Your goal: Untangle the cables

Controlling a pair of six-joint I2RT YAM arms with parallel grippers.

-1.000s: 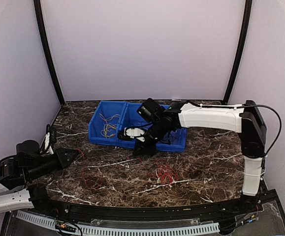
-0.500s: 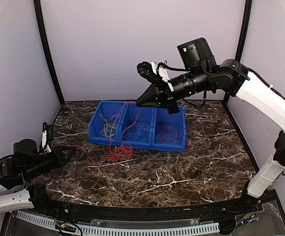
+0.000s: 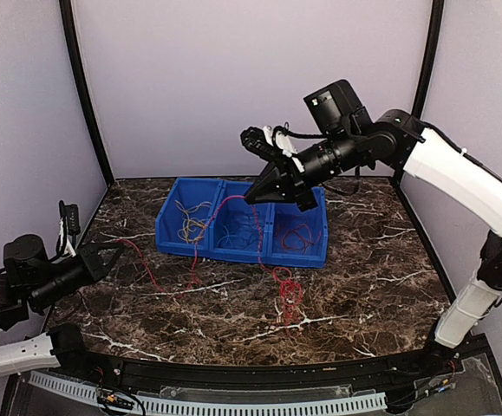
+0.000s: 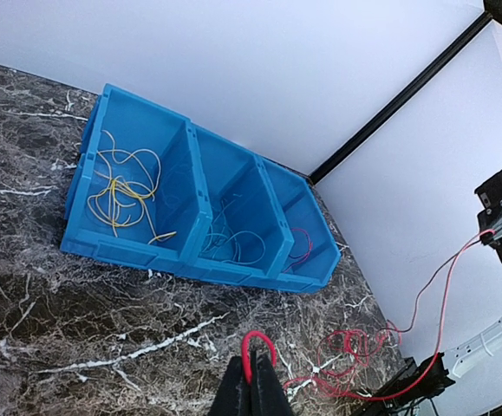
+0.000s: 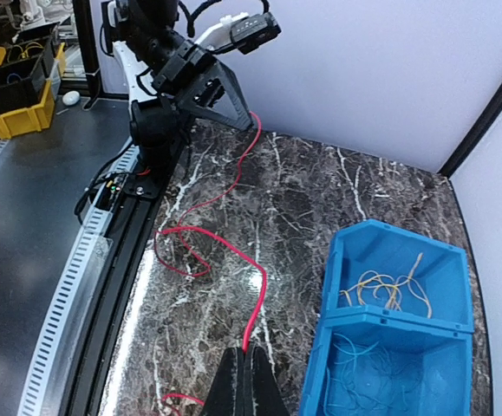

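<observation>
Left fingers — clenched on a loop of the red cable, well above the counter. Right fingers — clenched on what appears to be the same strand, high above the blue bin. Between the two the strand sags. Below the right fingers its knotted remainder lies on the counter, just in front of the bin. Beyond, yellow cables and blue cables occupy separate compartments.

Risk, as judged: spreading the fingers farther could cinch the knot instead of freeing it. It could also drag the strand over the bin's rim, where it may snag.
</observation>
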